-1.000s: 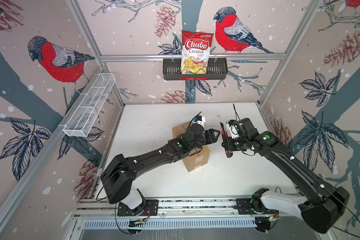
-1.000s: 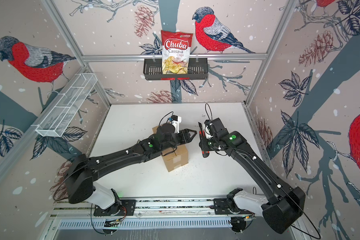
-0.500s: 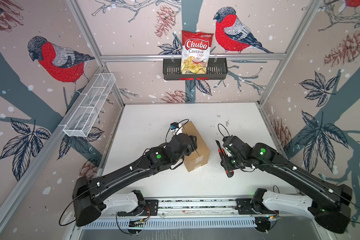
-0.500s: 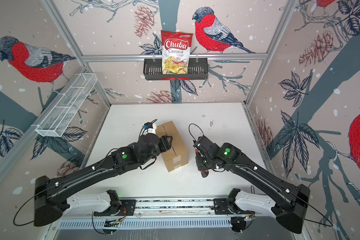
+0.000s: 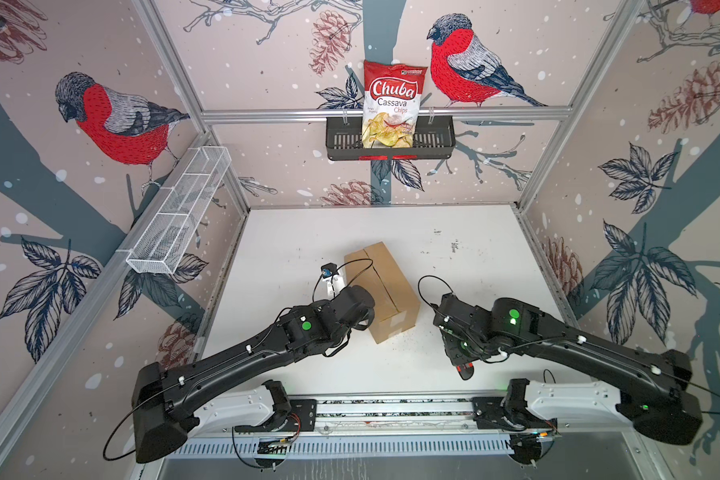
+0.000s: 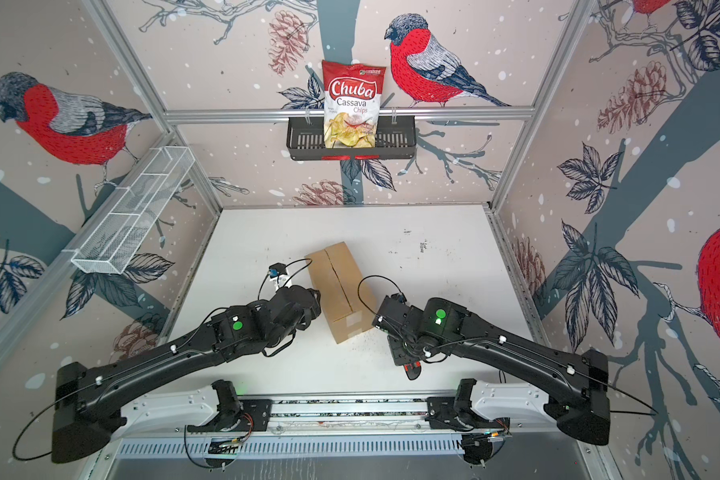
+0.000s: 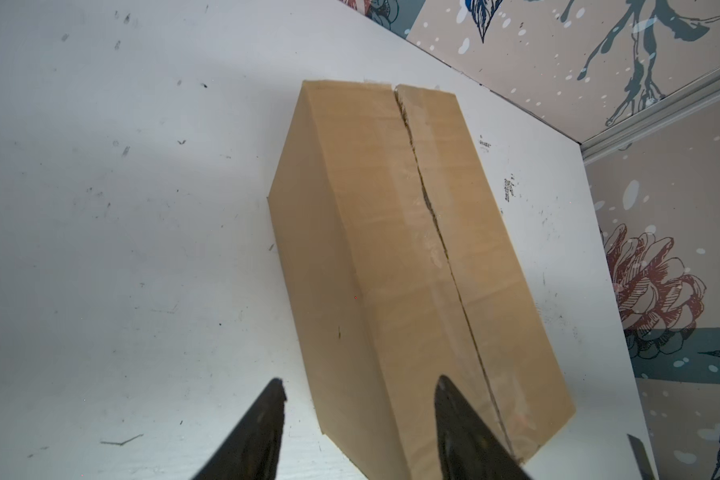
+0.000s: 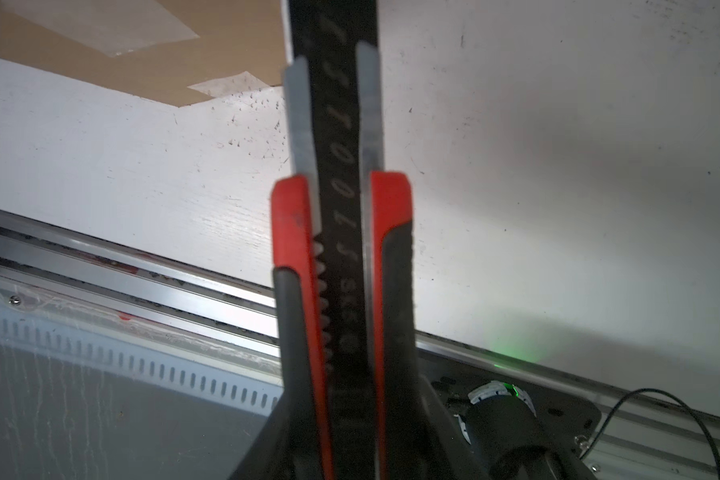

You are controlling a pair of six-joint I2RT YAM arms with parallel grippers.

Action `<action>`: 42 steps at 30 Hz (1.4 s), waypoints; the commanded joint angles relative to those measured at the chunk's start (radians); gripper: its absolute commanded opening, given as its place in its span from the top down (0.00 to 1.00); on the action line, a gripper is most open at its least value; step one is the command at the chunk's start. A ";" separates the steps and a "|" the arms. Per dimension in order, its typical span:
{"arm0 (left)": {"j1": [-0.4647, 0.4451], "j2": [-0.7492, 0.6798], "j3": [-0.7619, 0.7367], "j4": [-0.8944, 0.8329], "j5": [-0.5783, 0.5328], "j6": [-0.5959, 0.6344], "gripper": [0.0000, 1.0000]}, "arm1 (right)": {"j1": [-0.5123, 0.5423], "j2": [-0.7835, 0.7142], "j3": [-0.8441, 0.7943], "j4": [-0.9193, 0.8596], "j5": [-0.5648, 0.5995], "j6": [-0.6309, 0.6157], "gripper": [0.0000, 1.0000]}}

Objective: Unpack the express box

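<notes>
The express box (image 5: 385, 286) (image 6: 341, 286) is a brown oblong carton lying mid-table, angled. In the left wrist view a thin dark slit runs the length of the box (image 7: 412, 249) along its taped centre seam, with the flaps still flat. My left gripper (image 7: 360, 386) is open at the carton's near left corner. One finger is over the table and one is over the box top, and nothing is held. My right gripper (image 8: 346, 424) is shut on a red and black utility knife (image 8: 341, 208) (image 5: 465, 369), to the box's front right and apart from it.
A Chuba chips bag (image 5: 393, 104) stands in a black slotted basket (image 5: 433, 141) on the back wall. A white wire shelf (image 5: 179, 216) hangs on the left wall. Cardboard crumbs (image 5: 408, 336) lie by the box's near end. The arms' rail (image 5: 391, 411) lines the front edge.
Both arms drew back toward the front. The left gripper came from past the box's right side to its near left corner. The right gripper carried the knife straight toward the front.
</notes>
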 commanded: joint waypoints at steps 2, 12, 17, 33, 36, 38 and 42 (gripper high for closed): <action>-0.023 0.004 -0.022 -0.006 -0.021 -0.049 0.51 | 0.015 0.041 0.026 -0.032 0.022 0.014 0.93; -0.036 -0.023 -0.096 0.054 0.006 -0.083 0.58 | 0.049 0.105 0.066 -0.010 0.000 0.007 0.94; -0.038 -0.034 -0.133 0.092 0.024 -0.093 0.63 | 0.054 0.133 0.075 -0.006 -0.012 -0.001 0.94; -0.039 -0.028 -0.181 0.168 0.056 -0.092 0.69 | 0.065 0.188 0.110 -0.009 -0.014 -0.015 0.94; -0.039 -0.025 -0.188 0.179 0.063 -0.093 0.70 | 0.063 0.198 0.115 -0.014 -0.010 -0.020 0.94; -0.039 -0.023 -0.192 0.185 0.065 -0.095 0.70 | 0.063 0.200 0.118 -0.012 -0.011 -0.022 0.94; -0.039 -0.022 -0.195 0.188 0.066 -0.094 0.71 | 0.063 0.203 0.122 -0.011 -0.009 -0.022 0.94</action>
